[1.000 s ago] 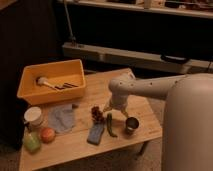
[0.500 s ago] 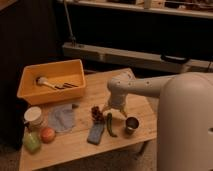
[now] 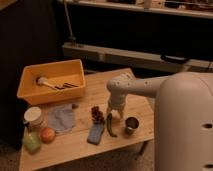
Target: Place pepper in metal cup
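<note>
Slim dark green pepper pod (image 3: 111,126): lies on the light wooden counter (image 3: 75,150), between the blue rectangular sponge (image 3: 96,133) and the small shiny steel cup (image 3: 132,125), outside the cup. Hand (image 3: 114,113): white, poised just above the pod's upper end; partly open.

My gripper over the right part of the table, things spread below it.
My gripper (image 3: 115,114) hangs just behind the pepper (image 3: 110,126), which lies on the table (image 3: 75,150) between the sponge (image 3: 96,134) on its left and the cup (image 3: 132,125) on its right. Grapes (image 3: 97,115) sit behind the sponge. The cloth (image 3: 62,118) and jar (image 3: 33,116) lie further left, with the bin (image 3: 30,92) behind them.
</note>
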Tool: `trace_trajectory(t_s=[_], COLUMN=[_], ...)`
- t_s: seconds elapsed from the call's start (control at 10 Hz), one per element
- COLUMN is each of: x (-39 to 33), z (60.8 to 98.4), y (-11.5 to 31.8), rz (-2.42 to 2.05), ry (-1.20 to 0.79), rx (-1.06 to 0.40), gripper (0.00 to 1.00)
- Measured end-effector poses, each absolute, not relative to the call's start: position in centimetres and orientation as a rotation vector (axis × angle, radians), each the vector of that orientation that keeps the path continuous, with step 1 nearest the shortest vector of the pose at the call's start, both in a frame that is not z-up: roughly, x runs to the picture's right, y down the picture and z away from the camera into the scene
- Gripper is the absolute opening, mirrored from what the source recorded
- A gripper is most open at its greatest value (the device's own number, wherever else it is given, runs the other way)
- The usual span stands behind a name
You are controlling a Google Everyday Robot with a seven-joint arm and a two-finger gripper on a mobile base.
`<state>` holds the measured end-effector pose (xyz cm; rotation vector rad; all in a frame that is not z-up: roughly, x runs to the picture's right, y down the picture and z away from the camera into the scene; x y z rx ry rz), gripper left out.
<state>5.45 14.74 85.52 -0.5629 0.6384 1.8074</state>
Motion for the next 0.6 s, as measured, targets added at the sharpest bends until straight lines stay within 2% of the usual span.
trace_trajectory(t_s=[0.6], x=[3.1], z=[86.0], y=[15.0], rz=[1.780], ry=[0.615], rx=[-0.601], gripper=[0.59])
